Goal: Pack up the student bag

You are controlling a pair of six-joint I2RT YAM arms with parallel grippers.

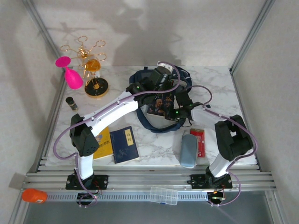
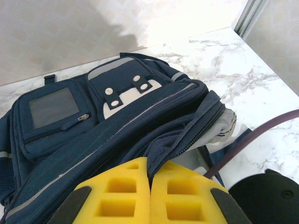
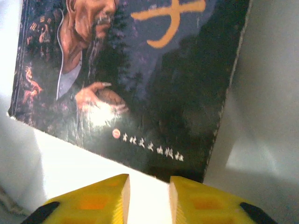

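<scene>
The student bag [image 1: 140, 74] lies at the back middle of the marble table, navy with a white buckle patch and a grey square panel [image 2: 117, 121]. My left gripper [image 1: 161, 77] [image 2: 150, 173] is shut on a fold of the bag's fabric at its open zipper edge, with white lining showing beside it. A dark book [image 1: 161, 105] [image 3: 140, 79] with a bearded man's portrait and orange characters lies at the bag's mouth on a white surface. My right gripper [image 1: 172, 110] [image 3: 148, 186] stands just short of the book's lower edge, its yellow fingers slightly apart with nothing between them.
A yellow book [image 1: 103, 142] and a blue book [image 1: 125, 143] lie front left. A grey pencil case [image 1: 188, 149] and a red box [image 1: 199, 141] lie front right. A pink goblet [image 1: 71, 74], a gold rack [image 1: 93, 70] and a small dark bottle [image 1: 71, 102] stand back left.
</scene>
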